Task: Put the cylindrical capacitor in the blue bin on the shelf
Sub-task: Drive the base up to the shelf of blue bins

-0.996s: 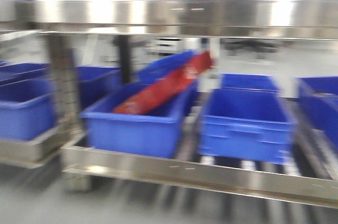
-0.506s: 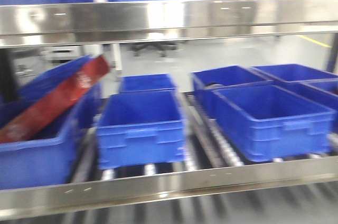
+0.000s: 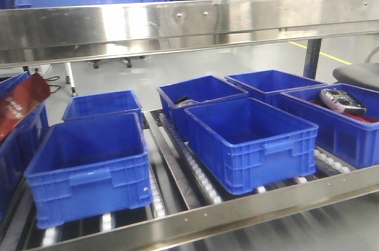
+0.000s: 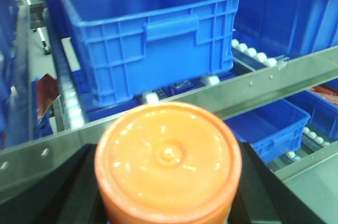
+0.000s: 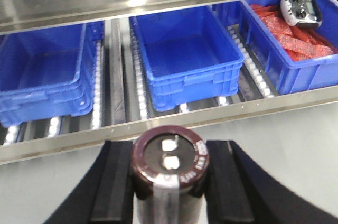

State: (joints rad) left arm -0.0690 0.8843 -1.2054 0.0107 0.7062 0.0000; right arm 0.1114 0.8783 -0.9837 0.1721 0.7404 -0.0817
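The cylindrical capacitor (image 5: 170,160) is a dark brown can with a silver stripe and two pale terminals on top. My right gripper (image 5: 170,184) is shut on it, in front of the shelf's steel front beam (image 5: 211,115). Behind that beam stands an empty blue bin (image 5: 185,60). My left gripper (image 4: 168,195) is shut on an orange cylinder (image 4: 168,160), just below the shelf beam (image 4: 264,84), with a blue bin (image 4: 142,39) beyond it. In the front view the shelf (image 3: 237,209) carries several blue bins (image 3: 249,138); neither gripper shows there.
A grey handheld controller (image 3: 342,102) lies on red packets in the rightmost bin. A red bag (image 3: 18,106) leans in the far-left bin. The upper steel beam (image 3: 189,23) overhangs the row, and white roller tracks (image 3: 198,174) run between bins. A black chair (image 3: 358,73) is behind the shelf at right.
The front view has swung rightward along the shelf: the bin with the red bag slid from centre to the left edge, more bins came in at right, and the blur is gone.
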